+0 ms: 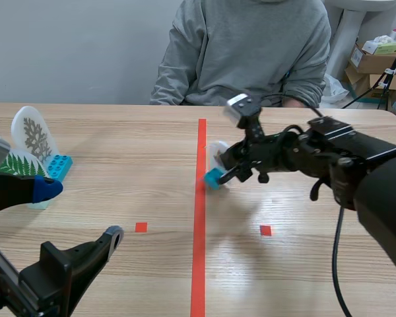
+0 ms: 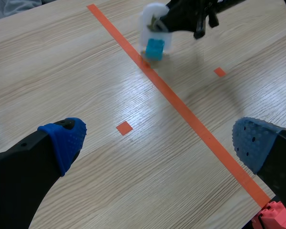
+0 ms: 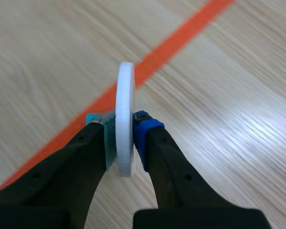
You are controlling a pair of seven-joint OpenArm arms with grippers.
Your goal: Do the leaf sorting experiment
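Note:
My right gripper is shut on a white leaf disc that stands on a blue block, right beside the long orange tape line. In the left wrist view the disc and its blue block show far ahead, with the right arm behind them. Two more leaf discs stand at the table's left: a white one with a brown leaf and one with a green leaf, with a blue block beside them. My left gripper is open above bare table, holding nothing.
A person in a grey sweatshirt sits across the table. Two small orange tape squares mark the table on either side of the line. Cardboard boxes stand at the far right, off the table.

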